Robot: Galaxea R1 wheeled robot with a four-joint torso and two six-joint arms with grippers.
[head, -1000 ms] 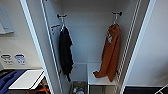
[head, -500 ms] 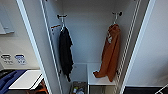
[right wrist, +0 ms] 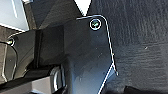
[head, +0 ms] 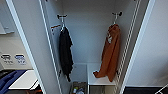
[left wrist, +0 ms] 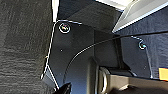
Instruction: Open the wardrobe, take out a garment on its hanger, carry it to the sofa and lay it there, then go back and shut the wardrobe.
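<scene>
garment [head: 111,53] hangs in open wardrobe [head: 87,37]; hanger [head: 115,18] mostly hidden

- A black garment [head: 65,56] hangs long and limp from a dark hook [head: 61,17], near the left side wall.
- A white shelf block [head: 98,79] sits low against the right side wall.
- A small open bin [head: 78,89] holding mixed-colour items stands on the floor, just beside the shelf block.
- A white table top [head: 23,80] lies at lower left, with blue fabric [head: 8,79] beside it.
- Dark grey carpet [left wrist: 22,47] covers the floor in the wrist views.
</scene>
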